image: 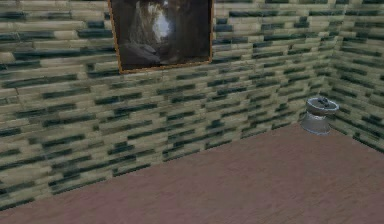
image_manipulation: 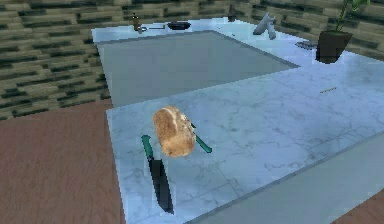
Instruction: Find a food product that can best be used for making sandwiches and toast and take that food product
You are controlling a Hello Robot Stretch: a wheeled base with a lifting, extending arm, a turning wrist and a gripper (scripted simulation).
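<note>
Closest up, looking at a dark-bladed knife with a green handle [image_manipulation: 157,180] lying by the front corner of the pale marble surface [image_manipulation: 270,120]. Spotting the rounded golden-brown bread loaf [image_manipulation: 174,132] sitting just beyond it, near the surface's edge on the arm side view's left. Worrying about nudging the loaf sideways and rolling it onto the reddish wood floor [image_manipulation: 50,160], or snagging the knife. Seeing plenty of bare marble toward that view's right. Not managing to tell the pincer's state, tbh.
</note>
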